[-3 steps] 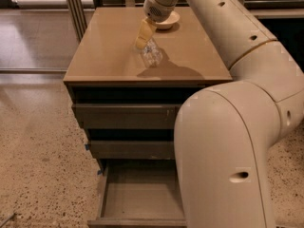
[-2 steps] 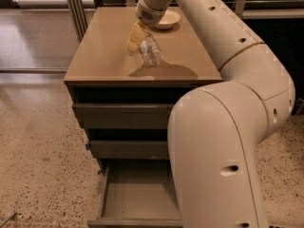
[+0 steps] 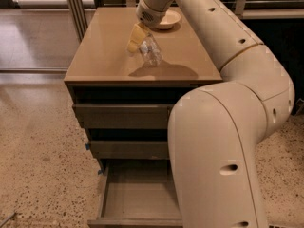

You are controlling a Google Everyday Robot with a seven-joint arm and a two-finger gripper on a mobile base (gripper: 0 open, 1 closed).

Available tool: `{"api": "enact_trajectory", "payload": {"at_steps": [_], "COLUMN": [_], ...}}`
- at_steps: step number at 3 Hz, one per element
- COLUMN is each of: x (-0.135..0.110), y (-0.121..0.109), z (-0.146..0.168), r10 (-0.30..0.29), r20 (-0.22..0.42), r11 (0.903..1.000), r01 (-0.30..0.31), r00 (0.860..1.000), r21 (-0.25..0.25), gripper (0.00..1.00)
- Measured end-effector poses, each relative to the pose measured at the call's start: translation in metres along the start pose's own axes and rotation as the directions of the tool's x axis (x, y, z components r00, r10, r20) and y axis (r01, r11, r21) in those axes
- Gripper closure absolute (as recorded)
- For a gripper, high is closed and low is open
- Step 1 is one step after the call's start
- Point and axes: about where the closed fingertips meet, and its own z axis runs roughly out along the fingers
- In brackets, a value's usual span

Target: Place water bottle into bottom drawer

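Observation:
The water bottle (image 3: 151,52), clear and crinkled, rests on the tan cabinet top (image 3: 104,46), with its shadow on the top below it. My gripper (image 3: 142,43) comes down from the upper arm and is open at the bottle; one yellowish finger (image 3: 135,37) shows on the bottle's left side. The bottom drawer (image 3: 137,194) is pulled open at the foot of the cabinet, with a bare flat floor. My arm's large near link hides its right part.
A cream shallow bowl (image 3: 166,19) sits at the back of the cabinet top, right behind the gripper. Two closed drawers (image 3: 121,115) lie above the open one. Speckled floor (image 3: 38,165) lies to the left. My arm fills the right half of the view.
My arm has swung to the left and its near link now covers more of the cabinet front. The gripper shifted slightly left; the bottle stays at nearly the same spot.

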Motion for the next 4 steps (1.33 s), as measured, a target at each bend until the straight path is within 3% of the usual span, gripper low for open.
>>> {"api": "enact_trajectory", "payload": {"at_steps": [2,3,4], "x": [0.034,0.034,0.043], "y": [-0.005,-0.005,0.001], "z": [0.034,0.034,0.048], "r10": [0.128,0.128,0.145], "r20": [0.047,0.047,0.027], "r11": [0.9886,0.9885,0.9822], "r01": [-0.124,-0.124,-0.140], "r00": [0.991,0.991,0.989], "r21": [-0.087,-0.087,-0.125], "gripper": [0.00,0.00,0.00]}}
